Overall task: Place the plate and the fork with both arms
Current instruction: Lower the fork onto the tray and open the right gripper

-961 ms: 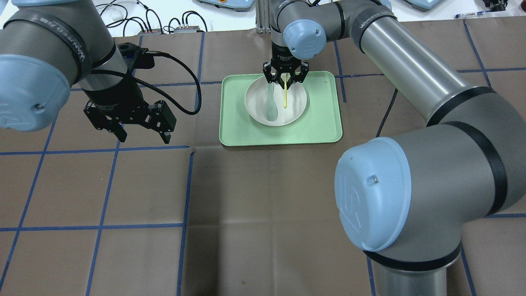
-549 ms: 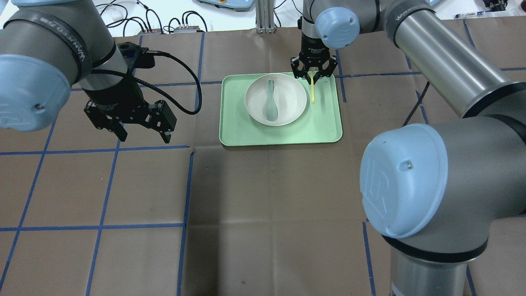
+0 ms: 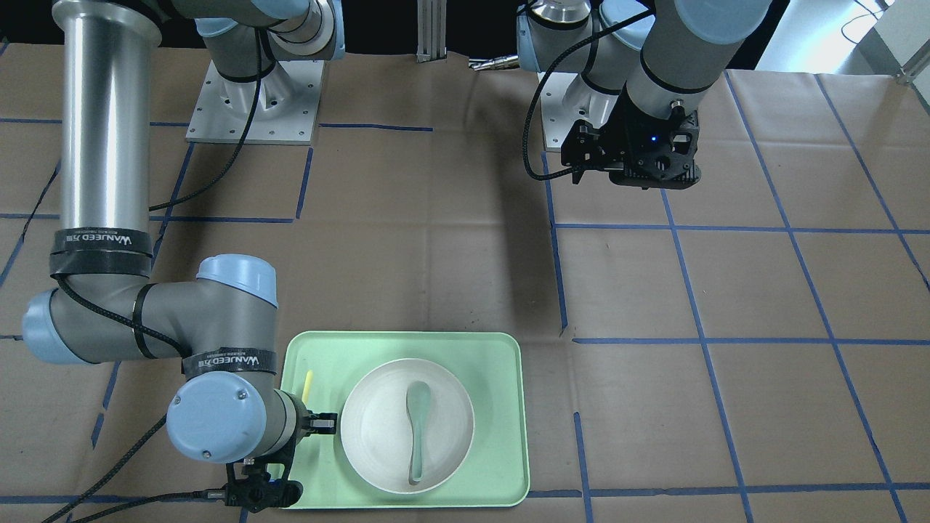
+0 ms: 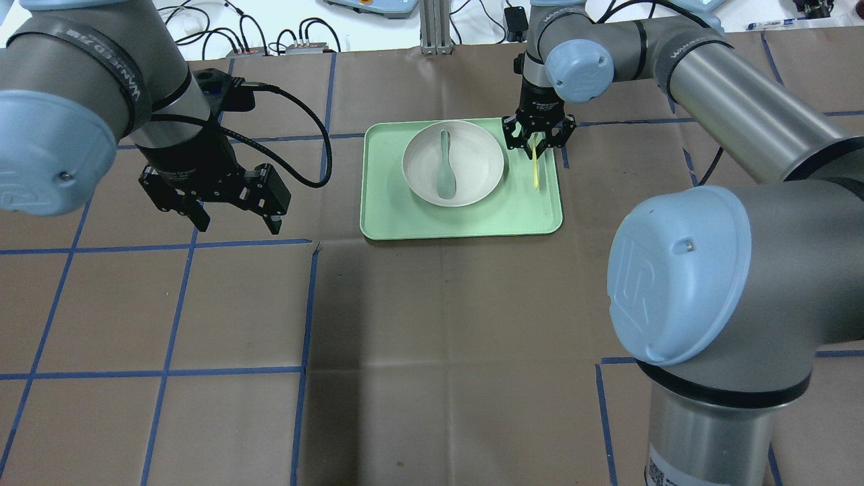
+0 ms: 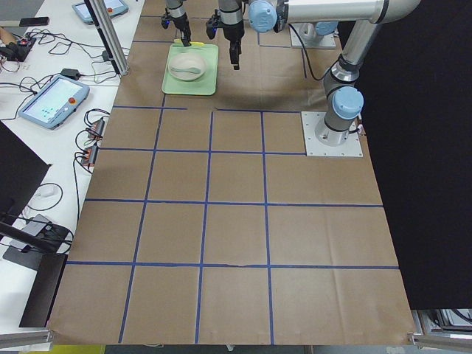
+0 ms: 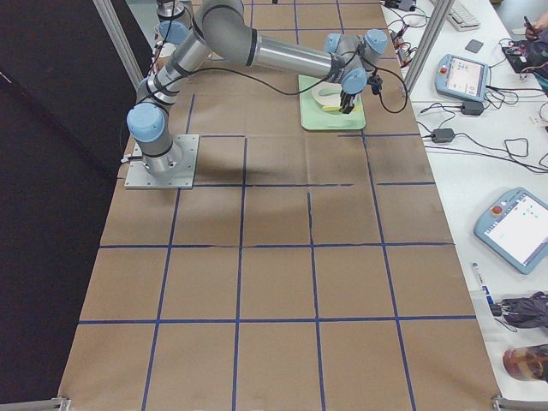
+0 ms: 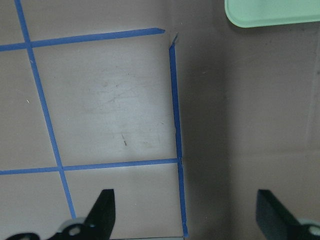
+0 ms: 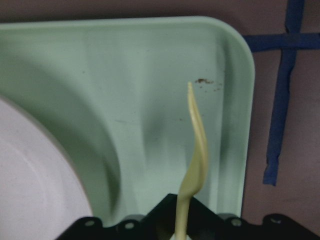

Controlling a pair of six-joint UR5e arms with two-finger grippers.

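Observation:
The off-white plate [image 4: 476, 165] sits in the middle of the pale green tray [image 4: 526, 216], with a grey-green spoon [image 4: 445, 172] lying in it. My right gripper [image 4: 535, 138] is shut on the handle of the pale yellow fork [image 4: 535, 167]. It holds the fork over the tray's strip between the plate and the tray's right rim. In the right wrist view the fork [image 8: 197, 150] points away from the gripper, over the tray floor [image 8: 150, 75]. My left gripper [image 4: 236, 226] is open and empty, above the table to the left of the tray.
Brown paper with blue tape lines covers the table. The tray's corner [image 7: 270, 12] shows at the top of the left wrist view. Cables and teach pendants lie beyond the far edge. In the front-facing view the right wrist hides most of the fork [image 3: 308, 383].
My right gripper has carried the fork from above the plate to the right, over the tray's right strip. The left arm, plate and spoon have not moved.

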